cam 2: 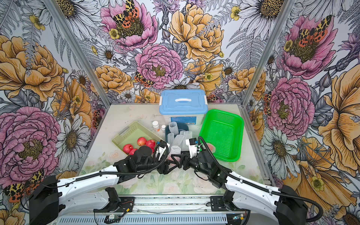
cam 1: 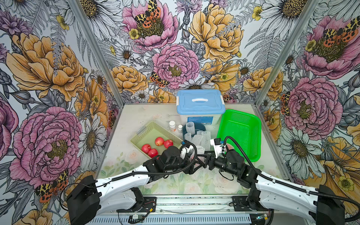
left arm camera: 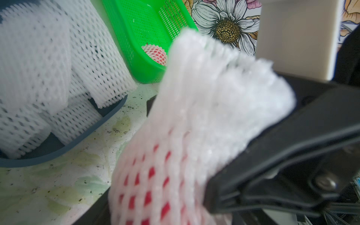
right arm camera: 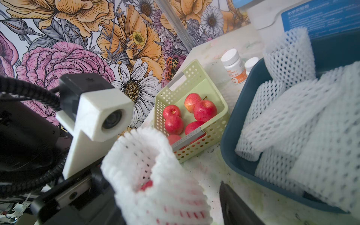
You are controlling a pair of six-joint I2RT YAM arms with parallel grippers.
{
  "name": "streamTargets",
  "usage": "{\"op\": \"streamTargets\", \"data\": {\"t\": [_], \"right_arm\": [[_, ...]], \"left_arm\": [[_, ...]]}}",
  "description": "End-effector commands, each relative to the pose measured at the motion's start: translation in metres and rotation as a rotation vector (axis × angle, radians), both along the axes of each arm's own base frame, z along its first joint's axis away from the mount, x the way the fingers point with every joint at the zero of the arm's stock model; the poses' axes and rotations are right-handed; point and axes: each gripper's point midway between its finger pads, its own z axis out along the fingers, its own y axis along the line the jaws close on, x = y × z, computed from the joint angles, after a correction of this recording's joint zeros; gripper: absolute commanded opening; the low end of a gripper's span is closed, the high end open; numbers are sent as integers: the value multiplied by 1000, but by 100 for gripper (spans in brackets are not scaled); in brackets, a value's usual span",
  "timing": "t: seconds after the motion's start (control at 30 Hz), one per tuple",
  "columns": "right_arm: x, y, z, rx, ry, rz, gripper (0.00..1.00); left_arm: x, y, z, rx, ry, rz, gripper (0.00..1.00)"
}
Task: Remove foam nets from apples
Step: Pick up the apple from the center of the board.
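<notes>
Front centre, our left gripper (cam 1: pixel 194 165) clamps the netted apple (left arm camera: pixel 155 185). Right gripper (cam 1: pixel 205 158) jaws stand apart at the foam net (right arm camera: pixel 148 155) loose end. Risk: pulling w/o a firm pinch, foam slips, or apple drops and rolls twd the blue tub (right arm camera: pixel 228 132) beyond.

I am two arms, each bolted by a black base bracket (cam 1: pixel 145 202) onto the grey metal rail (cam 1: pixel 194 200). Beyond each end of the rail I carry a bulky black joint housing (cam 1: pixel 83 196). From these run smooth white shells (cam 1: pixel 124 180) dotted with small dark screw holes, and a ribbed black cable hose (cam 1: pixel 136 172) lies along each. Farthest from the rail I have black motor drums (cam 1: pixel 171 153), a white camera block (right arm camera: pixel 97 115) with a round lens, and black pincer fingers (left arm camera: pixel 282 152) braced with triangular struts. One finger shows a silver screw (left arm camera: pixel 324 183).
</notes>
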Motion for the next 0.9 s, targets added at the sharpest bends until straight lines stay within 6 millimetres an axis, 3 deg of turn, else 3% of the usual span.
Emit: {"op": "streamTargets", "data": {"t": [0.0, 0.47, 0.6, 0.77, 0.87], "right_arm": [[3, -2, 12, 17, -16, -5, 75], [7, 14, 25, 50, -42, 55, 73], [9, 13, 29, 64, -58, 44, 69], [14, 8, 35, 71, -79, 27, 75], [15, 9, 35, 65, -78, 29, 71]], "left_arm": [[-3, -1, 13, -40, -30, -42, 74], [-5, -1, 4, -30, -13, -58, 65], [-7, -1, 0, -25, 1, -68, 63], [-9, -1, -4, -20, 16, -79, 62], [-8, -1, -3, -21, 13, -73, 62]]}}
